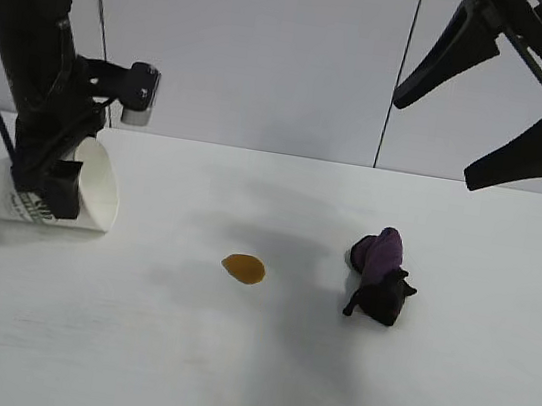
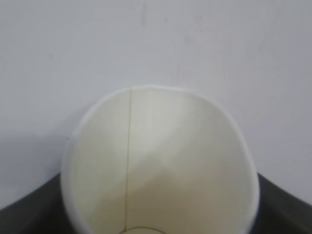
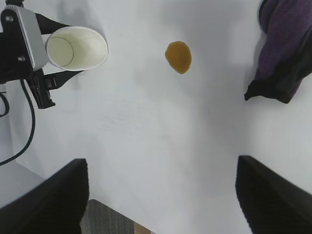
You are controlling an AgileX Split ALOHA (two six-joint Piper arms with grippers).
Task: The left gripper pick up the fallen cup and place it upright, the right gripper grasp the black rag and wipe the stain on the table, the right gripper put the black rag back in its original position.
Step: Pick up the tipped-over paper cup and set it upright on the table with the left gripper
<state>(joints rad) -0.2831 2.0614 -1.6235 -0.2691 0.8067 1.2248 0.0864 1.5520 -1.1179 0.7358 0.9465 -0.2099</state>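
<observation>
Between the fingers of my left hand (image 1: 50,194) sits the cup (image 1: 61,189), clasped around its body, still lying over with its open mouth turned toward the middle of the bench (image 1: 256,383). From my wrist I look straight into its pale, empty inside, my two dark fingers showing at either side of it.

My right hand (image 1: 496,122) hangs high over the far side of the bench, fingers spread wide and holding nothing. Below and just ahead of it lies the black rag (image 1: 380,277), bunched, its purple part uppermost. The stain (image 1: 243,268), a small orange-brown blot, lies between the rag and the cup, well apart from both.

What worries me is the grip. Paper walls are soft, and I judge that squeezing harder would dent the cup, while too loose a hold could let it slide or roll out as I tilt it upright. If I set it down off-level it may tip over again. Swinging it toward the middle could also drag its rim near the stain.
</observation>
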